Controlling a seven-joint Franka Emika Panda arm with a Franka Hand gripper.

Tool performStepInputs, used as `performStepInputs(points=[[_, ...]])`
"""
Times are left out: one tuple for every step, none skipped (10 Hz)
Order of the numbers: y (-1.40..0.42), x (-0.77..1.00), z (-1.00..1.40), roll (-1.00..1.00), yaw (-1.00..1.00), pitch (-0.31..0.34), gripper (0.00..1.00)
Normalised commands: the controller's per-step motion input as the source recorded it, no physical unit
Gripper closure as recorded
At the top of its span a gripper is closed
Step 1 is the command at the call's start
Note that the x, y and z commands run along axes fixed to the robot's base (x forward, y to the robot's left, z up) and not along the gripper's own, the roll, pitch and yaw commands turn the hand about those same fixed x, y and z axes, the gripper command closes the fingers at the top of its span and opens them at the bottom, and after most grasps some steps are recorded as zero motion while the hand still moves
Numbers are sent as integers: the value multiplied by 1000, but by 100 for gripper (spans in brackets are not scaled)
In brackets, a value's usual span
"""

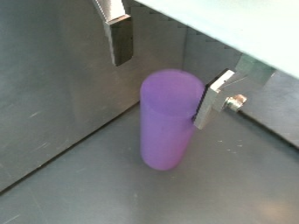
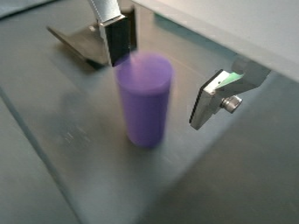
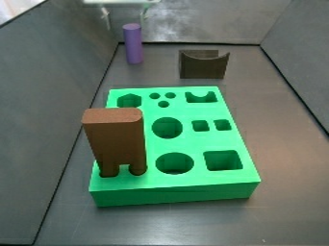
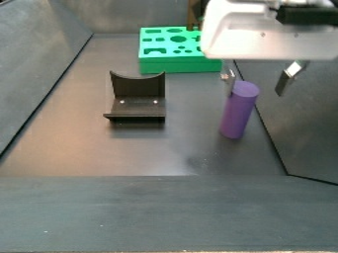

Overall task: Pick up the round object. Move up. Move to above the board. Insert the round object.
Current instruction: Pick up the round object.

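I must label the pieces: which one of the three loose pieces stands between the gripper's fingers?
The purple cylinder peg, upright on the floor between the open gripper fingers. The brown arch block stands on the green board; the dark notched block sits apart.

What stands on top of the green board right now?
In a side view, the brown arch-shaped block stands upright on the green board, at one corner. The other holes are empty. The block hides whatever lies beneath it. The purple peg stands apart on the floor, under the open pincer.
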Motion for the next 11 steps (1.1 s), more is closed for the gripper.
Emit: performStepInputs(points=[[0,209,-909,-24,0,-167,0],[3,189,-869,-29,0,-173,0],[86,240,-886,-37,0,-147,0],[-71,0,0,57,29,0,0],[0,0,0,0,0,10,0],[0,0,0,0,0,0,0],[0,0,0,0,0,0,100],[0,0,0,0,0,0,100],[0,0,0,0,0,0,100],[0,0,0,0,0,0,100],[0,0,0,0,0,0,100]])
